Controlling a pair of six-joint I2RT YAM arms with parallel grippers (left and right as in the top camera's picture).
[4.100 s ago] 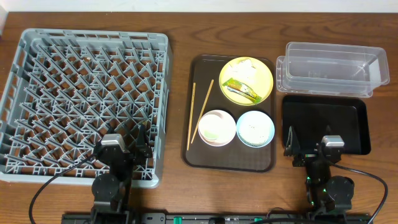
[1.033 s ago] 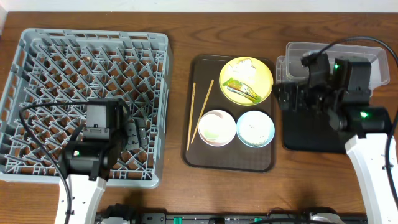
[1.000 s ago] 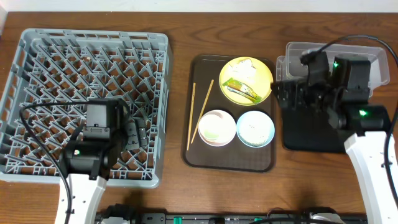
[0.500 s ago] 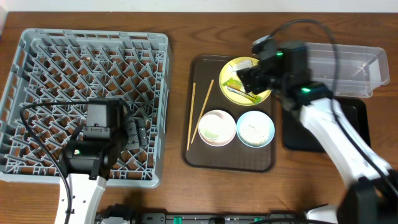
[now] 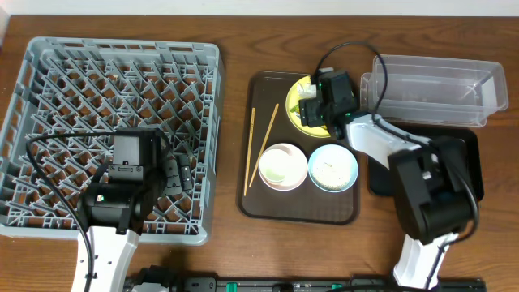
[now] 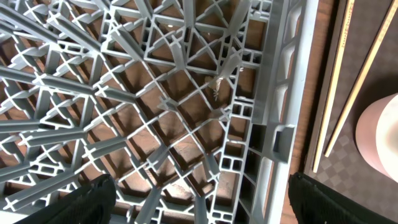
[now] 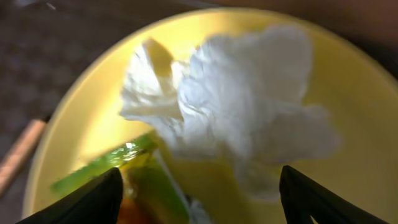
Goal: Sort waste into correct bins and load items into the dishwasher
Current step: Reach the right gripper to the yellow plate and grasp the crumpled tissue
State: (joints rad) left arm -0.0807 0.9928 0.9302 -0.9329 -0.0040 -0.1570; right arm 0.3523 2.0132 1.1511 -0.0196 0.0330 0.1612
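My right gripper (image 5: pixel 312 104) is open and empty, low over the yellow plate (image 5: pixel 293 113) on the brown tray. In the right wrist view the crumpled white tissue (image 7: pixel 249 106) and the green-and-yellow wrapper (image 7: pixel 146 180) lie on the plate (image 7: pixel 348 124), just ahead of the open jaws (image 7: pixel 199 202). My left gripper (image 5: pixel 180 172) is open and empty above the right side of the grey rack (image 5: pixel 122 49). Two chopsticks (image 5: pixel 250 154), the pink bowl (image 5: pixel 282 166) and the blue bowl (image 5: pixel 332 168) with pale crumbs sit on the tray.
The dark brown serving tray (image 5: pixel 300 209) lies in the middle. The clear tub (image 5: pixel 434 88) is at the back right, with the black tray (image 5: pixel 462 162) in front of it. The left wrist view shows the rack wall (image 6: pixel 292 93), the chopsticks (image 6: pixel 348 81) and the pink bowl's edge (image 6: pixel 379 137).
My right arm has swung left from above the black tray and tub to the yellow plate and come down close to it. The left arm has not moved.
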